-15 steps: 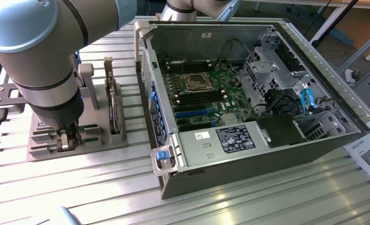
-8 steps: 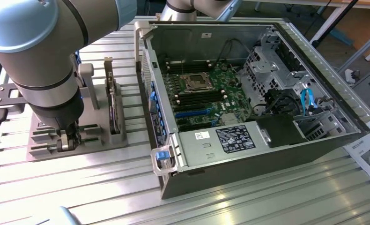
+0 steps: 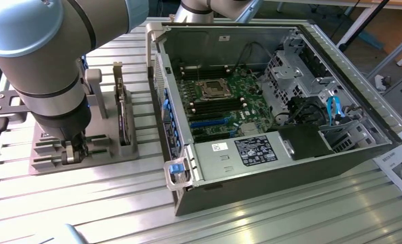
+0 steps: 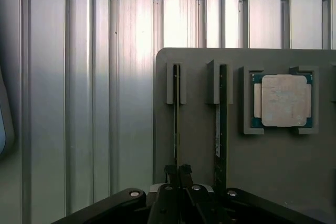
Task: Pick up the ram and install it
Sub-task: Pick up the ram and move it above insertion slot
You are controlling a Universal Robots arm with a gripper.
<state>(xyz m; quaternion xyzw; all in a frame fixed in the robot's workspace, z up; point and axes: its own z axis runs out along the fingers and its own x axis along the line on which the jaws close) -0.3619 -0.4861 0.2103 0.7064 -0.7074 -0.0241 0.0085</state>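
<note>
In the wrist view, the ram (image 4: 176, 124) stands on edge in a slotted holder of the grey fixture plate (image 4: 262, 171). My gripper (image 4: 177, 172) is shut on its near end, the two dark fingertips pinching the thin board. A second, similar stick (image 4: 222, 129) stands in the neighbouring slot. In the exterior view, my gripper (image 3: 72, 151) reaches straight down onto the fixture (image 3: 48, 162) at that view's left, beside the open computer case (image 3: 269, 168). The motherboard (image 3: 221, 104) lies inside the case with dark memory slots beside the CPU socket (image 3: 211, 89).
A square silver CPU chip (image 4: 283, 100) rests in a pocket of the fixture. A dark expansion card (image 3: 123, 117) stands on edge between my arm and the case wall. Ribbed aluminium table (image 3: 85, 208) surrounds everything. Drive cages and blue cables (image 3: 333, 109) fill the case's far end.
</note>
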